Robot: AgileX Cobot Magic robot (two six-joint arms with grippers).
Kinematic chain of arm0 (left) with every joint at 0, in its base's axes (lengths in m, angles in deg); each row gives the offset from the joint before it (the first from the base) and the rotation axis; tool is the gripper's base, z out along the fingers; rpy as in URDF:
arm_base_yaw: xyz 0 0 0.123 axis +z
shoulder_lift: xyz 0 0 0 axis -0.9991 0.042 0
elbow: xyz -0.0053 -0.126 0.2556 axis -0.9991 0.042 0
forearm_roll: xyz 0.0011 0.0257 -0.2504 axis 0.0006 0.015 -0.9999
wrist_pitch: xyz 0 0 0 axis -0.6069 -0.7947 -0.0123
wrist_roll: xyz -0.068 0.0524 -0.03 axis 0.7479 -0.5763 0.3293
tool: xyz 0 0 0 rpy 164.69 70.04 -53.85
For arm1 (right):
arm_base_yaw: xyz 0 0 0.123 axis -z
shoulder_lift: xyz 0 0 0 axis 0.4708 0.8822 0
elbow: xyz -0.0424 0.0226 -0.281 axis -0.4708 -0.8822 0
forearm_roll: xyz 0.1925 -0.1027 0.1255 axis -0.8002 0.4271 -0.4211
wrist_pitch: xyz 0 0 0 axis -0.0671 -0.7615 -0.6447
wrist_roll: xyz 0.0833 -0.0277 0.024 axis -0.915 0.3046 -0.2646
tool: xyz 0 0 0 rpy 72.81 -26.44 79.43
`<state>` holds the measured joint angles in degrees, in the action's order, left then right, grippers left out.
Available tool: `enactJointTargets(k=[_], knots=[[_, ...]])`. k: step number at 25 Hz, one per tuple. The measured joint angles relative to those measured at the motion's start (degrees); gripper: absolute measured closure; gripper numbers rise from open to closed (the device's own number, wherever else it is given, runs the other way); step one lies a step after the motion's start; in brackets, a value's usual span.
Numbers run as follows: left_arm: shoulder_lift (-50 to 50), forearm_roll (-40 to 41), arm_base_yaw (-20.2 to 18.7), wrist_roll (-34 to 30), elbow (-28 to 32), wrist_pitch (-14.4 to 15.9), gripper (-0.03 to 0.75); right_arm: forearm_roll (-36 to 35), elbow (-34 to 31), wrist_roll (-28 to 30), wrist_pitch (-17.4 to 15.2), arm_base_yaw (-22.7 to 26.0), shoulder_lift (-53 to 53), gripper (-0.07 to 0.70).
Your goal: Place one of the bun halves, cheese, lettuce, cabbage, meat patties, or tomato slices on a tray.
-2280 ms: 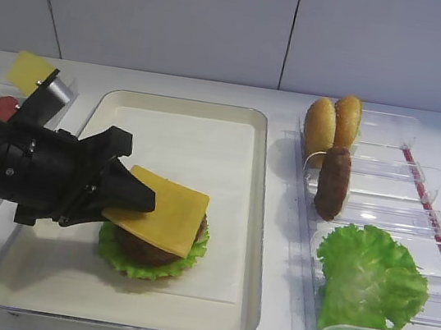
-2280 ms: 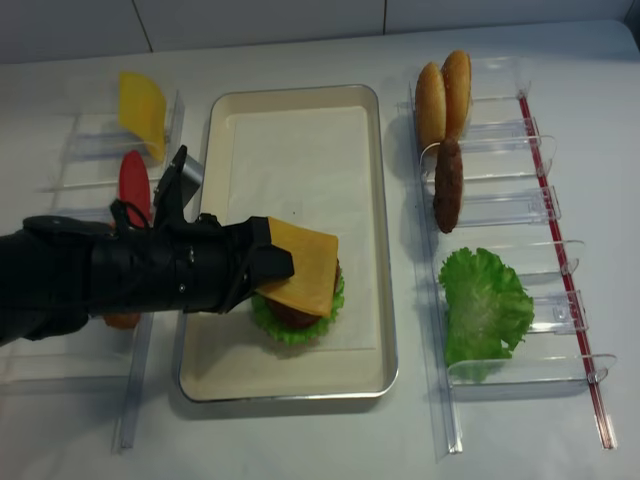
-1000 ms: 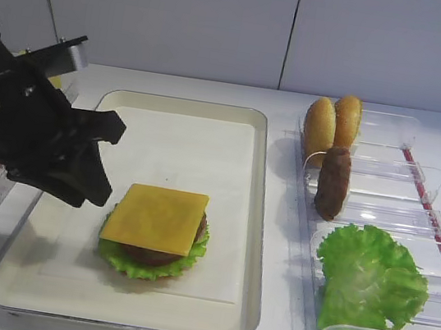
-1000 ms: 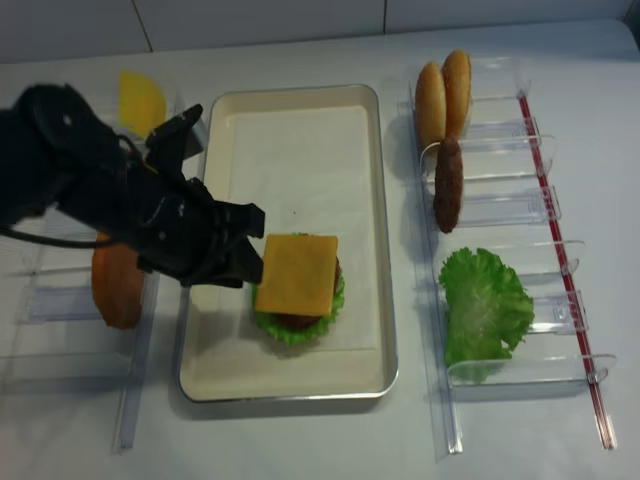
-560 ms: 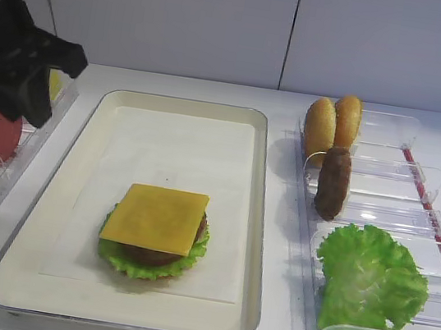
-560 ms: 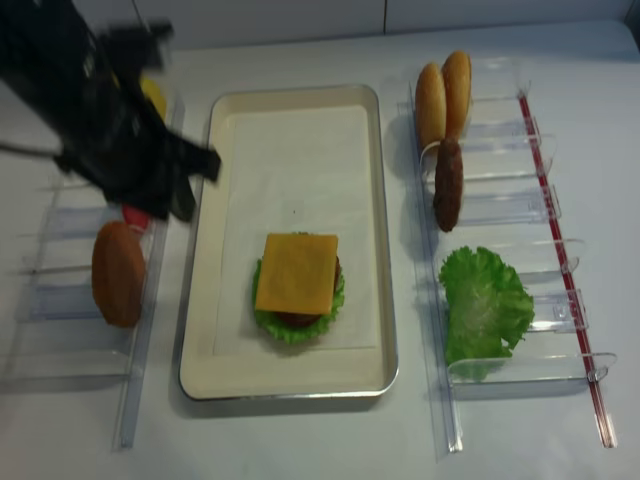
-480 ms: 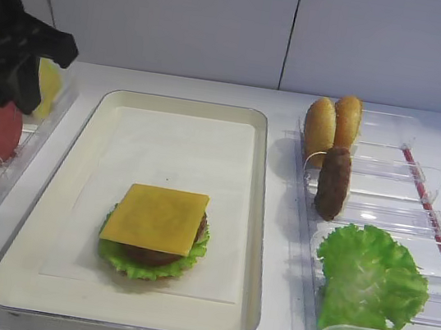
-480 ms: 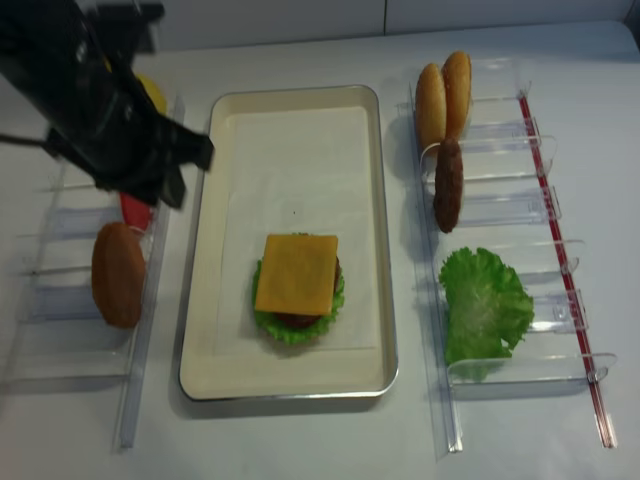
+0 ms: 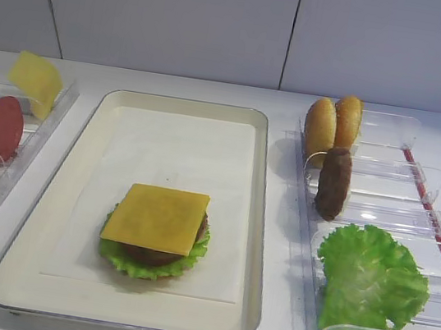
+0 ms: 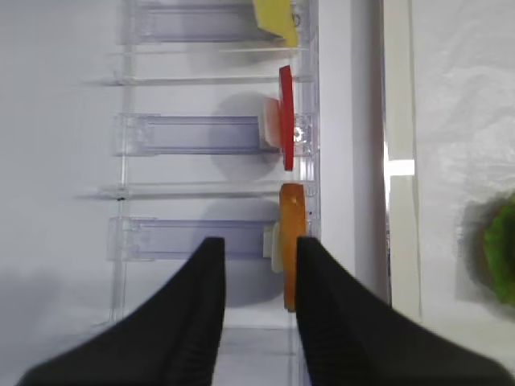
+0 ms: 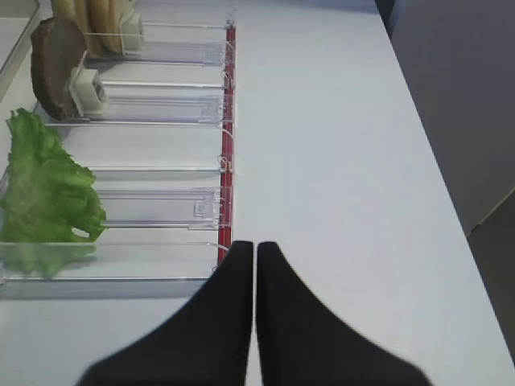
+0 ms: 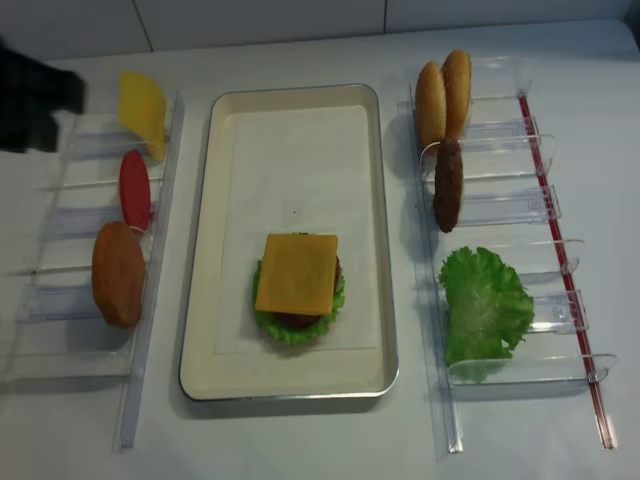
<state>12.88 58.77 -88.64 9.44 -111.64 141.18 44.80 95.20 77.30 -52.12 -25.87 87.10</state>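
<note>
The orange cheese (image 9: 157,218) lies flat on a meat patty (image 9: 149,254) and lettuce (image 9: 120,256) near the front of the cream tray (image 9: 254,220), with nothing touching it. In the second overhead view the cheese (image 12: 297,272) sits square on the stack. My left gripper (image 10: 259,245) is open and empty. It hovers over the left rack, beside a bun half (image 10: 291,241) seen edge-on. Only a dark blur of that arm (image 12: 30,95) shows at the top left. My right gripper (image 11: 255,249) is partly open and empty, at the right rack's near end.
The left clear rack holds a pale yellow slice (image 12: 142,108), a tomato slice (image 12: 134,188) and a bun half (image 12: 118,273). The right rack holds two bun halves (image 12: 443,90), a patty (image 12: 448,185) and lettuce (image 12: 485,305).
My left arm let go of the cheese and drew back up and to the left, off the tray and out over the left rack. The cheese stays on the stack.
</note>
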Motion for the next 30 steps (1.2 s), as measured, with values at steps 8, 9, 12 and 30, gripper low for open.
enactJointTargets(k=[8,9,12,30], knots=[[-17.50,0.00,0.42,-0.25,12.85,1.00,0.487,0.00,0.00,0.00,0.00,0.00,0.00,0.442],[-19.49,0.00,0.42,-0.25,14.42,1.18,0.487,0.00,0.00,0.00,0.00,0.00,0.00,0.442],[-26.64,-0.99,0.42,0.55,18.25,1.36,0.487,0.00,0.00,0.00,0.00,0.00,0.00,0.442],[-56.48,-9.45,-1.05,-3.68,38.13,1.83,0.487,0.00,0.00,0.00,0.00,0.00,0.00,0.442]])
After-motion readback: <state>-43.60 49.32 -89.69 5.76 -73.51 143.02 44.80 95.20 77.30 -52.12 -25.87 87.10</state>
